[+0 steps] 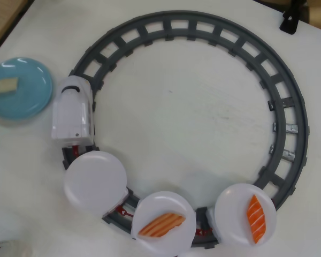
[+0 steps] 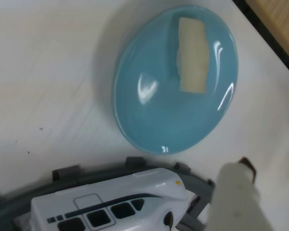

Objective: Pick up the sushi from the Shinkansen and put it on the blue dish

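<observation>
Sushi [image 1: 2, 86] already lies on the blue dish [image 1: 27, 99] at the overhead view's left, beside the Shinkansen [image 1: 71, 110]; rightward, trailing plates carry two salmon pieces [image 1: 161, 225], likely the next ones. End effector [image 2: 238, 192] barely shows; its opening can't be judged.

Overhead downward; wrist close (shared dish [image 1: 29, 99])

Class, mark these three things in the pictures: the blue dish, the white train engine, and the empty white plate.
blue dish [image 1: 29, 93], overhead view, bare glaze near its lower rim.
white train engine [image 1: 72, 110], overhead view, middle of its roof.
empty white plate [image 1: 95, 182], overhead view, centre of its bare surface.
</observation>
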Controlling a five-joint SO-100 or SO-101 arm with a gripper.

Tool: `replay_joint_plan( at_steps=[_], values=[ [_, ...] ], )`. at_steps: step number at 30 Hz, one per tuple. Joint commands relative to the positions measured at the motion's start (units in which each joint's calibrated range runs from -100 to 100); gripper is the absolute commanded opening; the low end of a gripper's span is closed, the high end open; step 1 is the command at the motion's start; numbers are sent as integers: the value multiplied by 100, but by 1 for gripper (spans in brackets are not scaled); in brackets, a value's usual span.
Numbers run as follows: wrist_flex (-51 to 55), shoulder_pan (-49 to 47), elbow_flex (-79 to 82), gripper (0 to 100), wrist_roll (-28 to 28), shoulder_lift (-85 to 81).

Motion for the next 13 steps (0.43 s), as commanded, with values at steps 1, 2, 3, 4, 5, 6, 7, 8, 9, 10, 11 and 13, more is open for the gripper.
replay_joint_plan(
  at_steps=[1,2,3,4,5,6,7,8,9,10,11,13],
  values=[
    [-1103,92,3127,27,3,-2511],
    [-1340,92,3623,27,3,-2827],
    [-1553,92,4083,27,-2,-3117],
    [-1782,101,4552,27,-23,-3424],
    [-1960,101,4976,27,-34,-3723],
    [-2130,101,5391,27,-39,-4021],
    [-2275,101,5751,27,-39,-4312],
    [-2402,101,6067,27,-39,-4585],
    [-2504,101,6337,26,-39,-4842],
    [-2563,101,6554,26,-39,-5058],
    [-2589,101,6734,26,-39,-5241],
    [-2623,101,7005,26,-39,-5548]
  ],
)
